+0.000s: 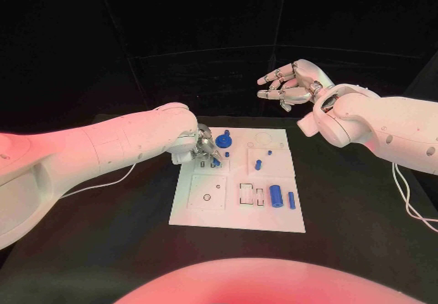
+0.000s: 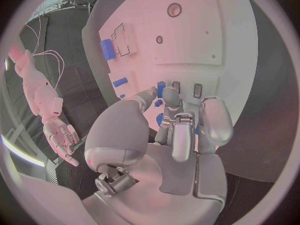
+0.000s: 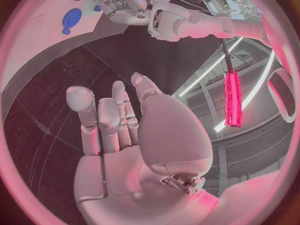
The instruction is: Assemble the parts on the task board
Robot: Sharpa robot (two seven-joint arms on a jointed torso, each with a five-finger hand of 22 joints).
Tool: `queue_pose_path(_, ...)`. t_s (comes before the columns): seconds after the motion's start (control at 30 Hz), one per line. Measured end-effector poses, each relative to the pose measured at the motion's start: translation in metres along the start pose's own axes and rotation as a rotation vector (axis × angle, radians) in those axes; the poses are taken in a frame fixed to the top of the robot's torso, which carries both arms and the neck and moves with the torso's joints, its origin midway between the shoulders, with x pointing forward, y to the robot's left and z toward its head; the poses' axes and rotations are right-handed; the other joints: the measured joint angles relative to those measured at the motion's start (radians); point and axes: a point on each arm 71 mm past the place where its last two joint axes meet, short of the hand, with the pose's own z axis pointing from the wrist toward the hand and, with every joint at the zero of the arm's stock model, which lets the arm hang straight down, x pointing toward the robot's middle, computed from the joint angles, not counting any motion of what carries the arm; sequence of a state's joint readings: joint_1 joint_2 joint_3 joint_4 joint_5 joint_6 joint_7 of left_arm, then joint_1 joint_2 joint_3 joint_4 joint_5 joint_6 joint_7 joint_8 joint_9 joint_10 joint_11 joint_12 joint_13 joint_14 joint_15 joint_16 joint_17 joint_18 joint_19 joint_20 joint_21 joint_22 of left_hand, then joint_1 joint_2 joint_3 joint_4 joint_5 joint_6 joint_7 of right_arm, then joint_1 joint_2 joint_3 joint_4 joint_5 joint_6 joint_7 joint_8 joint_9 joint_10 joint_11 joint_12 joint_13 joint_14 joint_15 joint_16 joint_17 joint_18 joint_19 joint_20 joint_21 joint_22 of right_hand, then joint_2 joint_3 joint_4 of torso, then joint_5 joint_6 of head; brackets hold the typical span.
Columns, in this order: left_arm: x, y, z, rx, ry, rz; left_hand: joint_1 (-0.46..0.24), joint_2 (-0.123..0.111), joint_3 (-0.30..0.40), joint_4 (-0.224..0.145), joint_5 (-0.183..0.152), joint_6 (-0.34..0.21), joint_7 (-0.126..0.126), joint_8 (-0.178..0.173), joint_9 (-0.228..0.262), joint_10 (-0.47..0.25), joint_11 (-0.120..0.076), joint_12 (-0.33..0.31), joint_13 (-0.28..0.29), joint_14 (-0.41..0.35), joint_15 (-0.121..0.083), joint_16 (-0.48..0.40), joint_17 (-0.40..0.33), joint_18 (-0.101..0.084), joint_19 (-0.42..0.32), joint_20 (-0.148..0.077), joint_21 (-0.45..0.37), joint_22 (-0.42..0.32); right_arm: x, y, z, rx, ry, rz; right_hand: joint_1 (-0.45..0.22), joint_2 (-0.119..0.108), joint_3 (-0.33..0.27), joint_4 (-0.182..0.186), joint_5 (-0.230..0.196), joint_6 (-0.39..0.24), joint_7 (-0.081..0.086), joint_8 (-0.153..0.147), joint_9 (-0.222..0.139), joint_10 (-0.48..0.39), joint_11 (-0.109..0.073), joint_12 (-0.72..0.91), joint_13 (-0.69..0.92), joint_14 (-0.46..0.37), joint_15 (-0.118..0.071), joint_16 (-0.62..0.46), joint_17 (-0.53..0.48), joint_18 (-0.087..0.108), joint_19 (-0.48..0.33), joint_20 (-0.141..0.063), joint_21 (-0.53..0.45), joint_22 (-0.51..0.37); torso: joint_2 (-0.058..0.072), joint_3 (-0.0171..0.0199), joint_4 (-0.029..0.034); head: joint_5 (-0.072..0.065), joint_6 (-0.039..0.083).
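Observation:
The white task board [image 1: 206, 212] lies in the middle of the table. My left hand [image 1: 200, 147] is low over its far left part. There its thumb and a fingertip [image 2: 170, 99] pinch a small blue part [image 2: 161, 88] next to two narrow slots [image 2: 197, 90]. The same part [image 1: 216, 162] shows under that hand from the head camera. A round blue knob [image 1: 225, 139] stands just right of the hand. A blue cylinder [image 1: 276, 195] and a thin blue bar [image 1: 292, 200] lie at the board's near right. My right hand [image 1: 290, 82] is raised beyond the board's far edge, fingers apart, holding nothing.
Small blue pegs [image 1: 258, 164] stand in the board's middle right. A white cable [image 1: 100, 182] runs over the black table under my left arm, and another cable [image 1: 411, 202] trails at the right. In the right wrist view my empty palm [image 3: 131, 135] faces my left arm [image 3: 181, 22].

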State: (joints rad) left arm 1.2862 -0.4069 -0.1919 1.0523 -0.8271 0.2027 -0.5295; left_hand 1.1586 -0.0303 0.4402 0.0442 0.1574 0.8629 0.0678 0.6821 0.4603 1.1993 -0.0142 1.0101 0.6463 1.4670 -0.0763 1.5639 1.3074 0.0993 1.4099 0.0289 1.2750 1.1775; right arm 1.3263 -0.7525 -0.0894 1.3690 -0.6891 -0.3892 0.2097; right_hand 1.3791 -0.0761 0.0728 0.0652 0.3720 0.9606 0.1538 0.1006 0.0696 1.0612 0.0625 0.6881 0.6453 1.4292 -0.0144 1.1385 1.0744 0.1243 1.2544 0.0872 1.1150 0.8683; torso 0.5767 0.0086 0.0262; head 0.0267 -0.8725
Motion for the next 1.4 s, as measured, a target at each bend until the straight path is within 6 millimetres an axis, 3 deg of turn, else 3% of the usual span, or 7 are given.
queue_pose_path(0.97,0.009,0.008,0.001,0.01,-0.138,0.007,-0.028,-0.028,0.052,-0.017,-0.003,0.0,0.0,0.016,0.011,0.014,-0.004,0.012,0.019,0.0,0.0,0.0,0.0,0.0,0.0,0.0,0.011,0.013,-0.001,-0.001,0.0,0.002,0.002,-0.001,0.0,0.0,0.006,0.0,0.012,0.0,0.0,0.0,0.0,0.0,0.0,0.0,-0.007,0.0,0.0,-0.004,0.0,0.0,0.0,0.0,-0.001,-0.004,0.001,0.0,-0.0027,0.012,0.0)
queue_pose_path(1.4,0.01,0.015,0.0,-0.017,-0.147,0.036,-0.028,-0.028,0.065,-0.021,-0.001,0.004,-0.003,0.023,0.014,0.016,-0.002,0.017,0.027,0.0,0.0,0.0,0.0,0.0,0.0,0.0,0.015,0.016,-0.001,-0.001,0.0,0.001,0.001,-0.001,0.0,0.0,0.008,0.003,0.017,0.0,0.0,0.0,0.0,0.0,0.0,0.0,-0.008,0.0,0.0,-0.003,0.0,0.0,0.004,-0.004,-0.005,-0.004,0.001,0.0003,-0.0034,0.013,0.0)
